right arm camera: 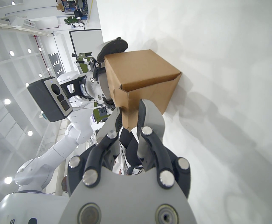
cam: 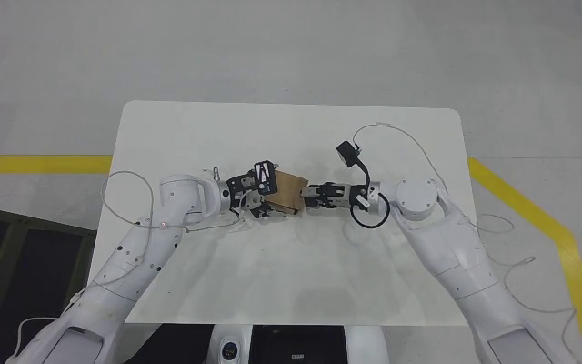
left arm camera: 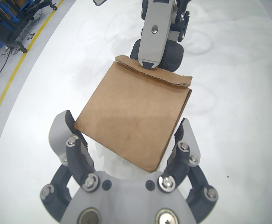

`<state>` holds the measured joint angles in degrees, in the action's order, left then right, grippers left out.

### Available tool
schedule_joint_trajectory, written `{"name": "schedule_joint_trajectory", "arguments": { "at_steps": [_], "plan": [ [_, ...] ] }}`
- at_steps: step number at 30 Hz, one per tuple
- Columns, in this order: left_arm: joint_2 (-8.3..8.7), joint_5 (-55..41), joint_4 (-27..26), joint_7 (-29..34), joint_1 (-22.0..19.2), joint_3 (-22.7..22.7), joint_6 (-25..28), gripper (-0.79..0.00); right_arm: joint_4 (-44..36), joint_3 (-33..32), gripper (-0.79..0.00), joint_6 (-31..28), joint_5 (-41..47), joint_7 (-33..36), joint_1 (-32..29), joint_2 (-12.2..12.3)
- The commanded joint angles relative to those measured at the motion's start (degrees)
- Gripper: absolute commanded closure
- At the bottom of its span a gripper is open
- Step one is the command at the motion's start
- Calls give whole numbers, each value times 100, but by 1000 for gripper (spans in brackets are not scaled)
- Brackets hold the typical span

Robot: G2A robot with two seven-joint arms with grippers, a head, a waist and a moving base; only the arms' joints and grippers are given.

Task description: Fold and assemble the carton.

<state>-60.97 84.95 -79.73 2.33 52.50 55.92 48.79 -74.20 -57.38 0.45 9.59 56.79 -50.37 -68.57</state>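
White table (cam: 364,273), middle: carton (cam: 289,189) is standing squared up, left gripper (left arm camera: 126,125) open around its sides, right gripper (right arm camera: 130,110) pinching an unclosed end flap (right arm camera: 125,99).

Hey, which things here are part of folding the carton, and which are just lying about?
In the job: carton, between the left claw and the right claw; the table under it.
Just about: yellow floor line; blue rack on the floor.
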Motion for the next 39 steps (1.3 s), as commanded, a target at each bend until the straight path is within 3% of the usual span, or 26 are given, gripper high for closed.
{"name": "schedule_joint_trajectory", "arguments": {
  "at_steps": [1,20,39],
  "plan": [
    [0,2,6,4,1,3,1,-785,-49,-28,-123,38,-61,0,-25,16],
    [-4,14,-20,9,26,30,-6,-785,-314,29,-86,420,-436,32,-9,53],
    [-5,44,-81,-5,62,39,20,-785,-272,272,-58,386,-493,-39,237,-28]
  ]
}}
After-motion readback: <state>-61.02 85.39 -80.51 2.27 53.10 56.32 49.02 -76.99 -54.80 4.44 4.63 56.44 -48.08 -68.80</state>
